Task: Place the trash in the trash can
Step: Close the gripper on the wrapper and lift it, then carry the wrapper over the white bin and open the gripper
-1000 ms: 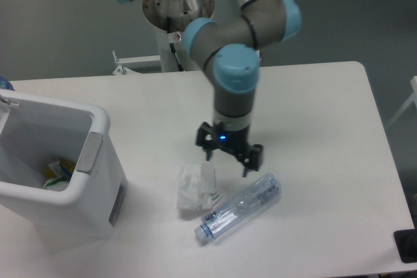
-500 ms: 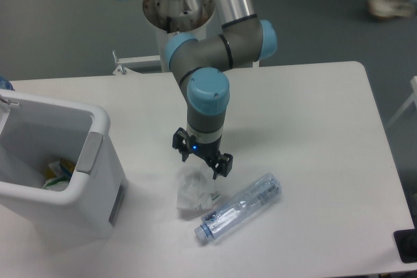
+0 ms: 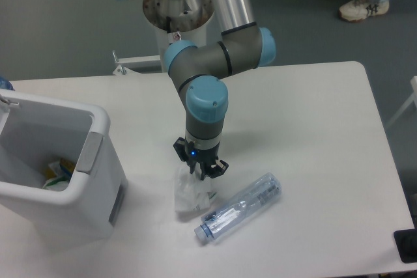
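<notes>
The crumpled white tissue (image 3: 186, 194) lies on the white table just left of the clear plastic bottle (image 3: 240, 208). The bottle rests on its side, its pale blue cap pointing toward the front edge. My gripper (image 3: 200, 172) points straight down onto the top of the tissue. Its fingers are drawn close together and pinch the upper edge of the wad. The bottle sits a little to the right of the gripper, untouched. At the far left stands the white trash can (image 3: 85, 174), open at the top.
Inside the trash can lies some yellow and green packaging (image 3: 57, 170). The robot's base column (image 3: 177, 4) rises behind the table's back edge. A dark object (image 3: 407, 245) sits at the table's front right corner.
The gripper moved left from above the bottle to over the tissue, came down onto it, and its fingers drew together. The tissue's top looks squeezed. The bottle has not moved.
</notes>
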### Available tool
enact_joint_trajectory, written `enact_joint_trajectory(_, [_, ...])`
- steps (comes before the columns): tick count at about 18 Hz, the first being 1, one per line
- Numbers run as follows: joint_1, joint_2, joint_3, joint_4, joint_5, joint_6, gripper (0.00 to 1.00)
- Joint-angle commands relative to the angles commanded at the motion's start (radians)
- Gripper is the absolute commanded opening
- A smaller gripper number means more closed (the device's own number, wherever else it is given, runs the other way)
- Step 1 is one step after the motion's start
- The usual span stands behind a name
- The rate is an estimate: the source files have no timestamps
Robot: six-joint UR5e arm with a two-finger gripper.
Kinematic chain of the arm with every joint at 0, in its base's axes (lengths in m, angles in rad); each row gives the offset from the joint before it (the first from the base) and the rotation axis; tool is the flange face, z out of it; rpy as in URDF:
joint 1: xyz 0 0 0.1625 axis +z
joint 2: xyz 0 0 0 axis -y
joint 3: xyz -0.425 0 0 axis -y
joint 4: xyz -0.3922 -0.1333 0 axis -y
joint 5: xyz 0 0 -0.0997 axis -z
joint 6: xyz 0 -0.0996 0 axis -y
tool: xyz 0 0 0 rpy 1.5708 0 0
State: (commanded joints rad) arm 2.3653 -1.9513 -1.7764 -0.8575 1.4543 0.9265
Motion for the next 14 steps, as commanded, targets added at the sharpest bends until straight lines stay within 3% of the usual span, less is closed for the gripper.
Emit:
enact_joint_trajectory(8, [0.071,0.101,0.035,-0.003,-0.274,-0.029,0.00])
enact_joint_trajectory(14, [0.075,0.163,0.207,-0.003,-0.475,-0.230,0.00])
